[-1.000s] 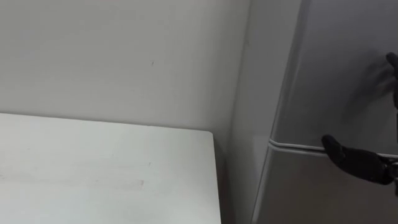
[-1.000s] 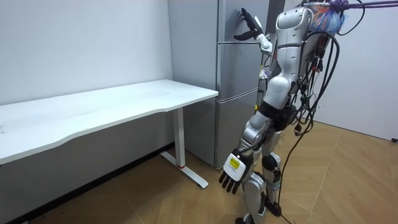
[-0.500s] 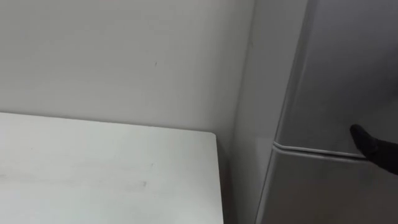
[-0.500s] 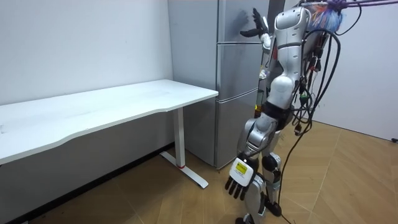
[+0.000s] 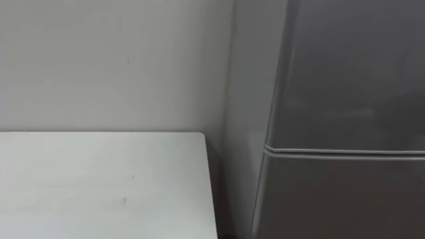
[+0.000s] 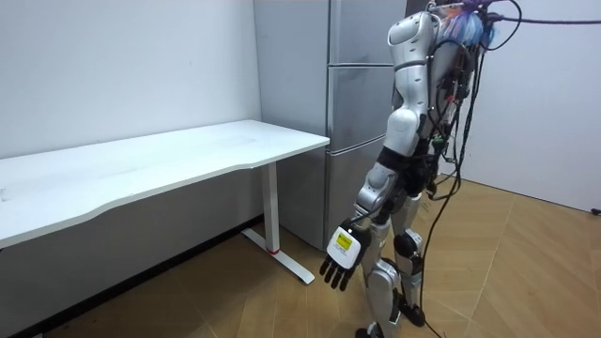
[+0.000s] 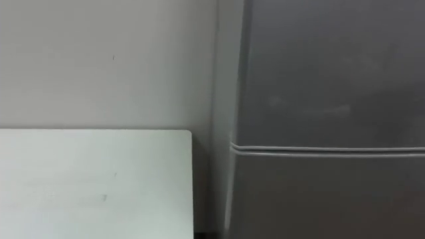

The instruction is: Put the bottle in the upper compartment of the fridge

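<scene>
I stand close in front of a tall grey fridge [image 6: 355, 113]. Its upper door [image 5: 352, 73] and lower door [image 5: 339, 199] are both shut, and a thin seam [image 5: 345, 151] runs between them. In the room view my left hand [image 6: 340, 263] hangs open beside my thigh, fingers straight and pointing down, holding nothing.
A white table [image 5: 99, 186] stands against the wall to the left of the fridge, its right end close to the fridge side; the room view shows its white legs [image 6: 274, 221]. Wooden floor [image 6: 526, 272] lies open behind me, to the room view's right.
My right hand, which was raised at the upper fridge door, has dropped out of the eye view. The eye view has shifted towards the fridge. My left hand swung slightly.
</scene>
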`<state>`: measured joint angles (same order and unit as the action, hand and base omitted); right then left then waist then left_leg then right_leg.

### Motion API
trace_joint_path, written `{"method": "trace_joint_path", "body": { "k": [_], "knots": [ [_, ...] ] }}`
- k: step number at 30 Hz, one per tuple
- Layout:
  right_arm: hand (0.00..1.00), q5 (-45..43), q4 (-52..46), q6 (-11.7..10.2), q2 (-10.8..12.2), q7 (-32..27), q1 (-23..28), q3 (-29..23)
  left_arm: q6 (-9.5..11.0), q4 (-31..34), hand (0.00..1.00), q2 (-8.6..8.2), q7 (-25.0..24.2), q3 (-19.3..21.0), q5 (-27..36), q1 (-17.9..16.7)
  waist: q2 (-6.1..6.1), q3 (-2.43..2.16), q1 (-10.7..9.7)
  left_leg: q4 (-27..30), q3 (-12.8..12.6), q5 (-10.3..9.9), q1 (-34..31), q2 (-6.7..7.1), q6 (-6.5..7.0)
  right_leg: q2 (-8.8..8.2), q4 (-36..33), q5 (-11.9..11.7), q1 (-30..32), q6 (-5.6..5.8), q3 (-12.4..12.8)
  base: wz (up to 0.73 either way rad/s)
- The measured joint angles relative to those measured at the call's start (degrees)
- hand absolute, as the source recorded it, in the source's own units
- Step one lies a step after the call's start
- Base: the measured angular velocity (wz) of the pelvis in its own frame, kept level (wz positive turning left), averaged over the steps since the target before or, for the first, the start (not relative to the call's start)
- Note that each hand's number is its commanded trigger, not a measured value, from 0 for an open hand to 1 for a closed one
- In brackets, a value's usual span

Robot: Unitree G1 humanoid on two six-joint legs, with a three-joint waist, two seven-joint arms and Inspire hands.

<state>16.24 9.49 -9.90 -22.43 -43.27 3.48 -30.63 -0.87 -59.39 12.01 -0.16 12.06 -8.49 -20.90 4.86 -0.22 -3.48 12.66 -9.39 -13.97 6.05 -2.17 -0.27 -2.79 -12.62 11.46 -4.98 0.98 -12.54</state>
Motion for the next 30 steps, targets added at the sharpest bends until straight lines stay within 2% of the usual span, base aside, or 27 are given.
{"method": "trace_joint_path", "body": {
  "k": [2,4,7,11,14,16,17,21,24,30],
  "knots": [
    [0.0,0.0,0.9,0.0,0.0,-0.4,0.6,0.0,0.1,0.0,0.0,0.02,0.4,0.0,0.0,0.0,0.15,0.05,-0.4,-0.1,-0.1,0.0,-0.1,0.04,0.02,-0.04,0.0,0.0,0.2,0.02,0.1,-0.03],
    [0.0,1.1,1.7,0.0,0.0,-1.0,0.6,0.0,0.1,0.0,0.0,0.03,1.3,0.0,0.0,0.0,-0.24,0.23,-0.8,-0.6,-0.1,0.0,0.0,0.03,0.04,-0.01,0.0,0.0,0.5,0.04,0.1,0.0],
    [0.0,3.2,1.9,0.0,0.0,-2.0,2.3,0.0,0.1,0.1,0.0,0.03,1.4,0.0,0.0,0.0,-0.62,0.09,-0.8,-1.0,-0.1,0.0,0.1,-0.04,0.03,0.15,0.0,0.0,0.9,0.03,0.3,0.0],
    [0.0,8.2,5.6,-0.1,0.0,-2.7,3.7,0.4,0.0,0.6,0.0,-0.14,2.2,-0.4,0.1,-0.3,-0.98,0.06,-0.1,-1.0,-0.2,0.0,0.4,-0.08,0.02,0.19,0.0,0.0,0.9,0.01,0.3,0.0],
    [0.0,10.7,7.7,0.0,0.9,-2.8,5.7,1.6,-0.1,1.7,0.0,-0.27,2.2,-0.5,0.3,-0.3,-1.66,0.12,0.8,-1.0,-0.2,0.0,0.4,-0.01,0.03,0.1,0.0,0.0,0.7,0.02,0.3,0.0],
    [0.0,11.7,11.0,0.1,2.1,-2.7,6.4,2.7,-0.4,1.8,0.0,-0.27,2.2,-0.6,1.4,-0.3,-2.29,0.31,0.7,-1.0,-0.1,-0.1,0.4,0.02,0.04,0.1,0.7,0.1,0.2,0.08,0.1,0.05],
    [0.0,12.1,11.7,0.1,2.4,-2.8,6.7,2.9,-0.4,1.8,0.0,-0.27,2.2,-0.8,1.8,-0.2,-2.22,0.23,0.7,-1.1,0.0,-0.1,0.4,0.03,0.04,0.1,1.0,0.1,0.1,0.09,0.0,0.08],
    [0.0,13.6,18.8,0.2,4.7,-2.2,7.6,3.7,-0.5,1.8,0.0,-1.19,2.3,-1.1,2.2,-1.2,-3.22,-0.11,0.6,-1.4,0.2,-0.1,0.6,0.09,0.04,0.11,0.8,0.1,0.0,0.1,-0.2,0.02],
    [0.0,13.6,21.2,0.7,6.7,-1.4,9.5,4.0,-0.5,2.0,0.0,-1.94,2.3,-1.1,2.2,-1.8,-3.85,-0.11,0.5,-1.3,0.2,-0.1,0.5,0.14,0.03,0.06,0.9,0.2,0.0,0.16,-0.2,0.0],
    [0.0,15.9,28.8,1.0,9.5,-0.1,12.5,9.3,-0.5,2.0,0.0,-2.33,2.4,-1.1,3.4,-2.0,-3.61,-0.08,0.8,-1.3,0.1,-0.1,0.8,0.25,0.03,0.0,0.8,0.5,-0.1,0.16,0.0,-0.01]
  ]
}}
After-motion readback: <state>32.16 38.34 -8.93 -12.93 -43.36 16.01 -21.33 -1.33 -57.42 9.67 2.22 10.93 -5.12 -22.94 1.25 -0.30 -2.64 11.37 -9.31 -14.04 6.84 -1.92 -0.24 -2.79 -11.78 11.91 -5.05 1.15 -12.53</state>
